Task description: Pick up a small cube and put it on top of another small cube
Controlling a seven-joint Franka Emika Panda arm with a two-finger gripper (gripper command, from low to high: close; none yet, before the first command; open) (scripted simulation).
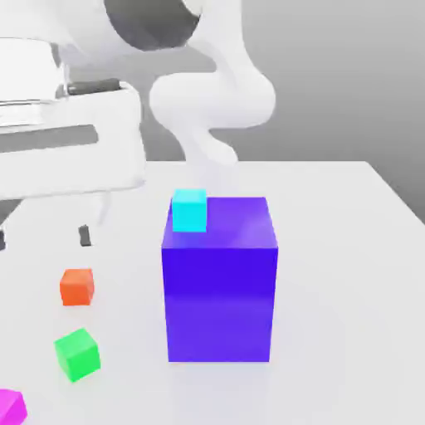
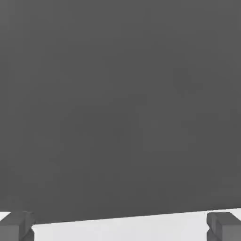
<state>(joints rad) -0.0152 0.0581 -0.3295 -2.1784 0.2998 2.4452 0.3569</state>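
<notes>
The pincer stood released, its two fingers spread wide with nothing between them; in the exterior view it hung at the left, above the pale worktop. Its white hand reached across the exterior view's upper left, and more of the white arm curved down behind it, nearer the middle. Below the fingers in that view lay the orange cube, resting on the worktop. Near it, lower in the exterior view, was the green cube, turned so that a corner faced forward. The small magenta-pink cube sat on the worktop at the exterior view's lower left corner, partly cut off by the edge and apart from the green one. Toward the middle stood a large blue block, well apart from the magenta-pink cube, and a small cyan cube rested on its top, toward the exterior view's left side.
</notes>
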